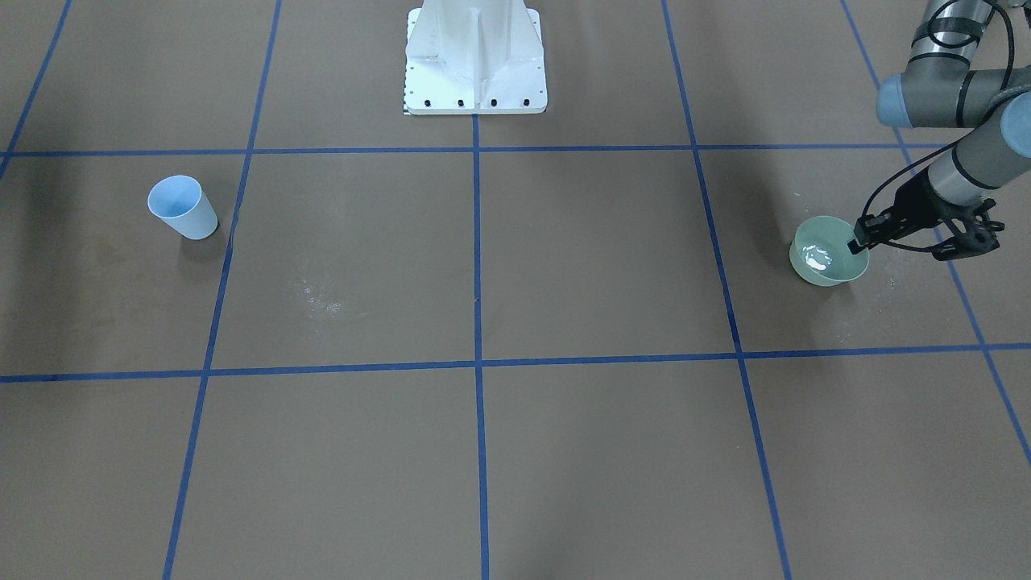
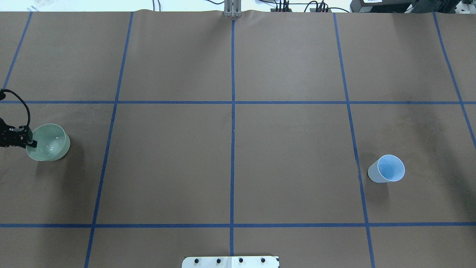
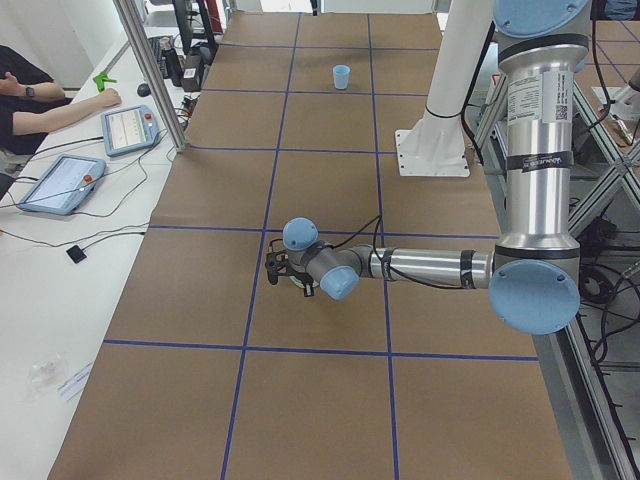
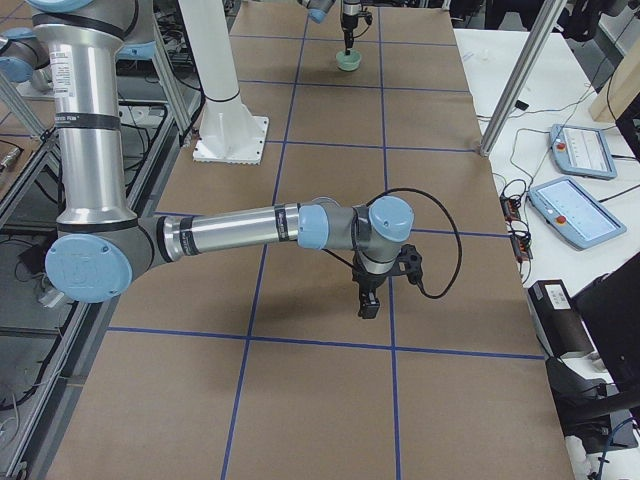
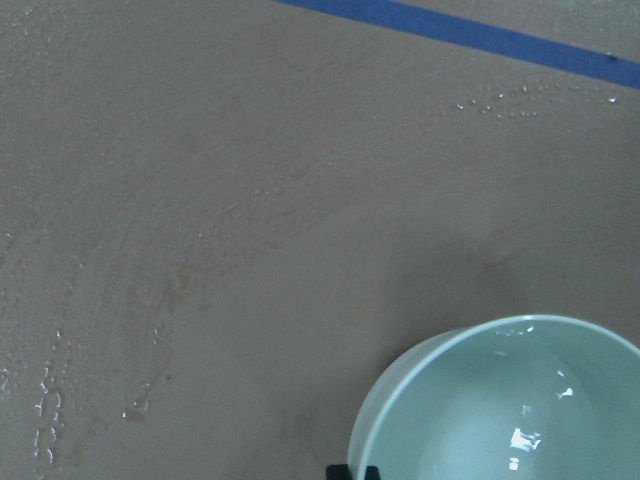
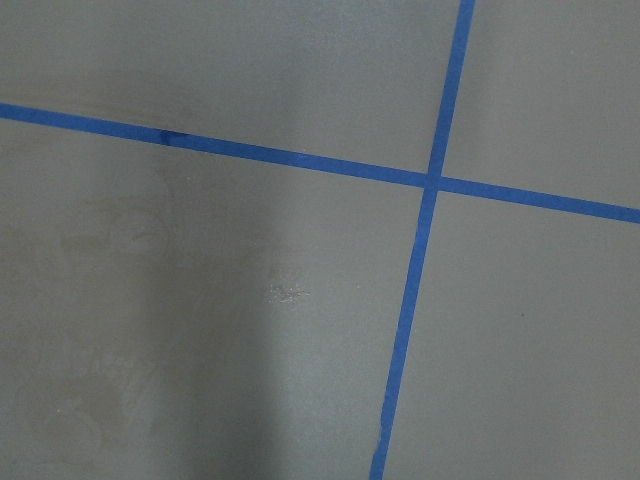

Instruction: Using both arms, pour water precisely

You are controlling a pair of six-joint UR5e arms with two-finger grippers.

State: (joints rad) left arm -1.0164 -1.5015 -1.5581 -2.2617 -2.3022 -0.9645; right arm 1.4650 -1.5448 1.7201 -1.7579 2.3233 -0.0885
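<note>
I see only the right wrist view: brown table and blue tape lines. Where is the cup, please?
Observer: The blue cup stands upright on the robot's right side, outside your view.
Operator: What does the left side hold?
Observer: A green bowl with water glinting inside.
Operator: Is an arm near it?
Observer: The left claw is at its rim; I cannot tell whether it grips.

Wide gap between bowl [image 2: 66, 147] and cup [image 2: 386, 169]
</note>
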